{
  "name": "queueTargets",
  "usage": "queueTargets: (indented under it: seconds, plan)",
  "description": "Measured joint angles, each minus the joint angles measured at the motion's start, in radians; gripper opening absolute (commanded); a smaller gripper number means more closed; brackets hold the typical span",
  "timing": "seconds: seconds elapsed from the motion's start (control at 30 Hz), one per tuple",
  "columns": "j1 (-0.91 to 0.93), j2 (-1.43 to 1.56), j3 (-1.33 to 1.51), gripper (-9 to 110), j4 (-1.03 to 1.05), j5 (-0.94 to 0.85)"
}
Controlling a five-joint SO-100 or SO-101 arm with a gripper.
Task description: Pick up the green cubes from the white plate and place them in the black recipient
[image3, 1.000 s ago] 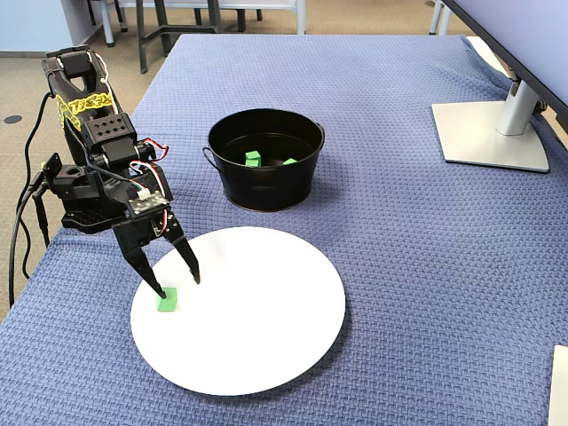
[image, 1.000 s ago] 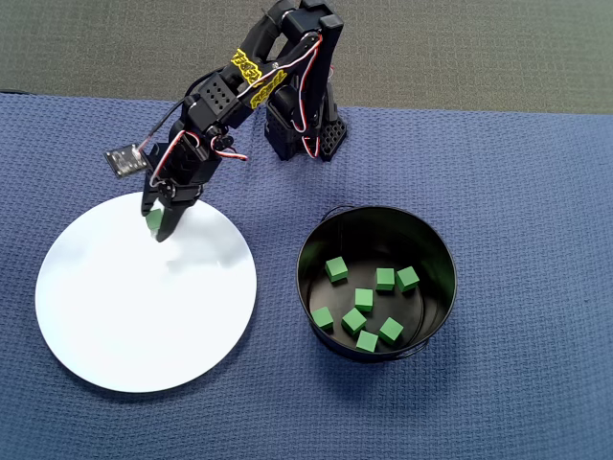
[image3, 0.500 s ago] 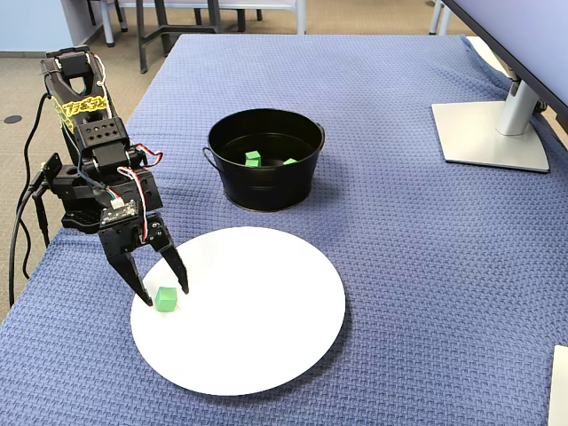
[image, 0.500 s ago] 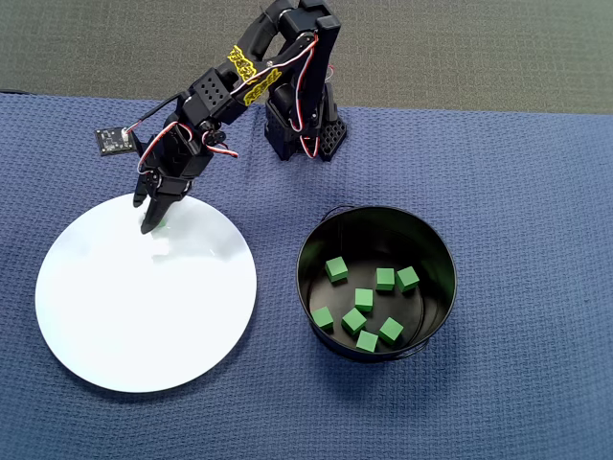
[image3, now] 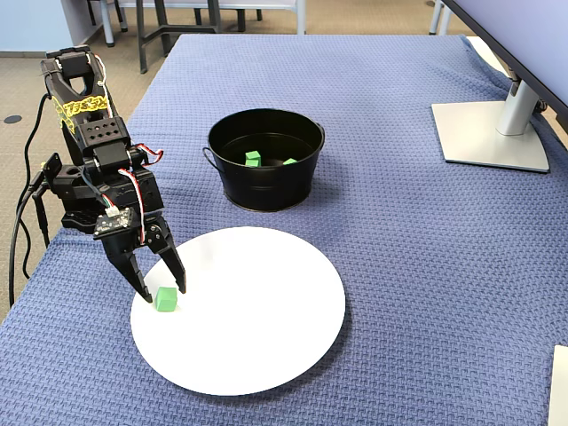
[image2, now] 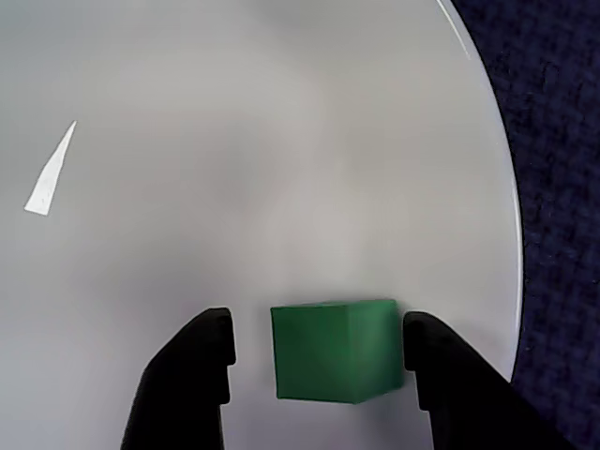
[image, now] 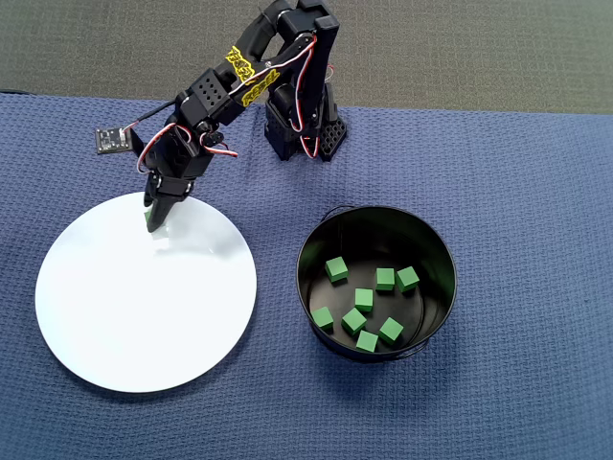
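No legible text or labels

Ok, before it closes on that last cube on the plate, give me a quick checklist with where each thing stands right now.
1. Fingers open: ok.
2. Cube sits between the fingers: ok in the wrist view.
3. Cube centred in the gap: not ok, it sits nearer the right finger in the wrist view.
4. Fingers low enough on the plate: ok.
5. No other cubes on the plate: ok.
6. Black tin upright with room, eight cubes inside: ok.

One cube on the plate between the end effector fingers, eight cubes in the tin.
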Motion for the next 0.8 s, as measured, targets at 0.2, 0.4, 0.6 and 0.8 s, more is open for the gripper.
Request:
queueTargets:
  seconds: [0.2,0.4,0.6,0.8]
  plan:
    - [-0.021,-0.002,-0.017,15,0.054,0.028]
    - [-0.032,-0.018,-0.018,15,0.057,0.034]
    - [-0.031,-0.081,-0.031,14,0.032,0.037]
    - [-0.034,-0.100,-0.031,13,-0.040,0.037]
